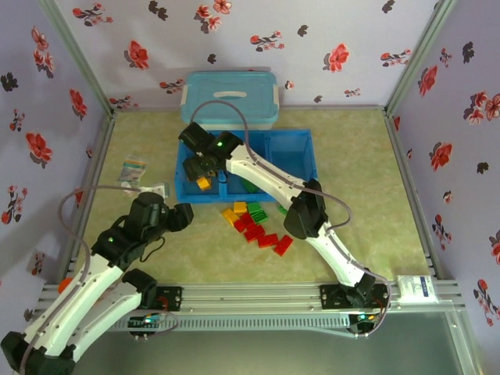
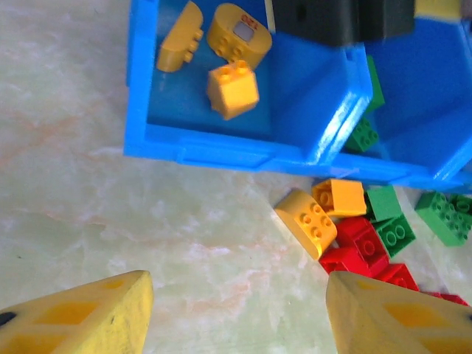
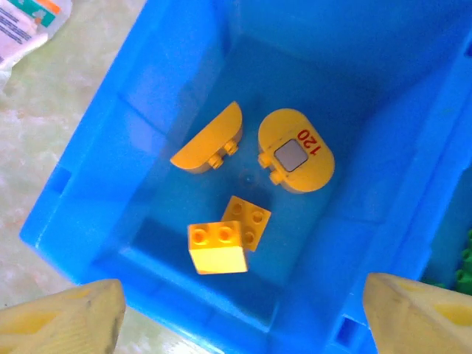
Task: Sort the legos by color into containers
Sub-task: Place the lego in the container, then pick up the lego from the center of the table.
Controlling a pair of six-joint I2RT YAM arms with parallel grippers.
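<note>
Deposit is the step I judge to be in hand. My right gripper [image 3: 240,295] hangs over the left compartment [image 3: 169,81] of the tray [image 1: 308,137], jaws apart with nothing between them. Below it four yellow legos [image 3: 221,247] are in the compartment: two rounded ones at the back and two square ones at the front, one still falling above the other. A few greens [image 2: 361,136] sit in the middle compartment.

My left gripper [image 2: 237,295] is also spread and empty, over the table [image 2: 74,192] and facing the pile [image 1: 254,223] just in front of the tray wall. That pile holds two more yellows [image 2: 310,221], touching each other, with reds [image 2: 361,243] and loose greens [image 2: 391,228] crowded against them. Sorting looks under halfway to me.

Next I would take a yellow from the pile. The rounded one on its left edge is free on one side, so the jaws could straddle it without nudging the reds. The right arm would need to lift clear of the tray wall first.
</note>
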